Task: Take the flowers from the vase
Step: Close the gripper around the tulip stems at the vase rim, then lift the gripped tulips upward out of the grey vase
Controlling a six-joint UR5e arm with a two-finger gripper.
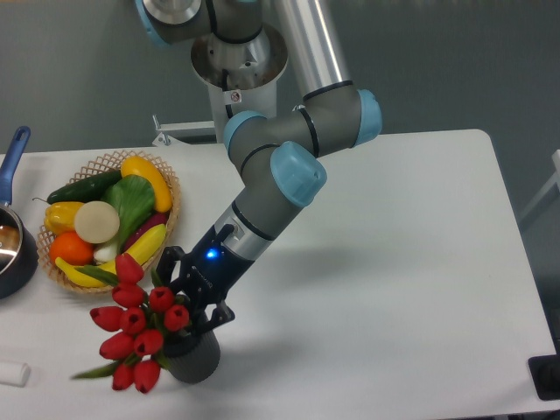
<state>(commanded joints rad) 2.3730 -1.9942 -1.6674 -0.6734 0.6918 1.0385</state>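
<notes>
The flowers [131, 328], a bunch of red tulip buds with green leaves, lean out to the left over the vase's rim near the table's front edge. The vase [198, 357] is a small dark grey pot standing just below and right of the blooms. My gripper [191, 308] comes down at a slant from the upper right and is shut on the flowers' stems right above the vase; the stems themselves are hidden behind the black fingers [214, 315] and the blooms.
A woven basket [166, 182] of fruit and vegetables sits just behind the flowers at the left. A dark saucepan [12, 262] with a blue handle is at the left edge. A small white object [12, 374] lies at the front left corner.
</notes>
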